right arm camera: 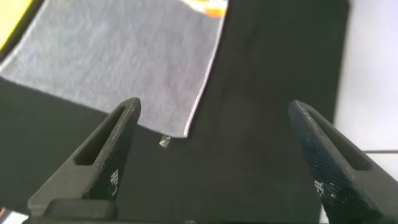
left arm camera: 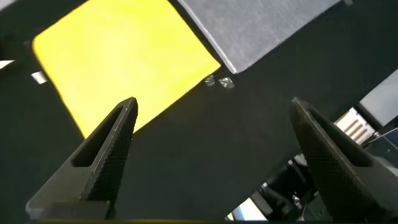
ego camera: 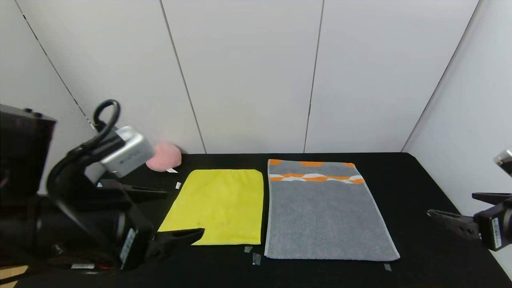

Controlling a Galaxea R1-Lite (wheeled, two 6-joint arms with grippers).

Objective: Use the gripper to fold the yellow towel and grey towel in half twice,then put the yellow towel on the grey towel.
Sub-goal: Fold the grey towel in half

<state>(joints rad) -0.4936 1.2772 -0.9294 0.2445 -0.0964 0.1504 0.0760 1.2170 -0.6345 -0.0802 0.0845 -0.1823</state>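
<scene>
- The room is bright, and the light is soft and even.
- The white wall (ego camera: pixel 256 76) glows pale, with no hard glare on it.
- The black table (ego camera: pixel 420 200) looks flat and dark, and shadows on it barely show.
- The yellow towel (ego camera: pixel 218 206) and the grey towel (ego camera: pixel 326 216) look clear and sharp from the head.
- At 9 o'clock the left arm is close and a bit blurry.
- In both wrist views the near fingers (left arm camera: pixel 102 162) look fairly sharp.
- The wall lines lean outward toward the edges.
</scene>
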